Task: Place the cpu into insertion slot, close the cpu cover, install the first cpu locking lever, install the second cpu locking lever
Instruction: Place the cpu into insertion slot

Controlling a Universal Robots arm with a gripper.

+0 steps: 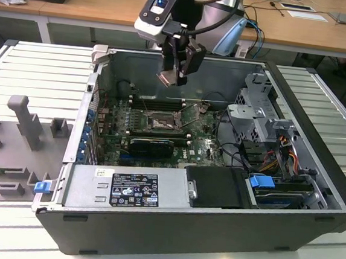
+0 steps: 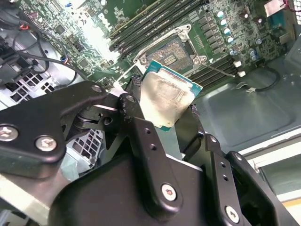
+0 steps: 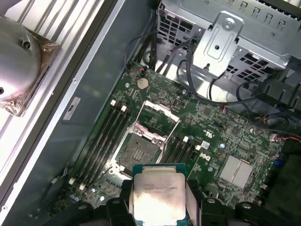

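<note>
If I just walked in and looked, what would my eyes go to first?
First you'd spot the robot's black hand hanging over a big open computer case, pinching a shiny square cpu. Down below it, in the middle of the green board, the insertion slot sits uncovered, with its cpu cover flipped up.
</note>
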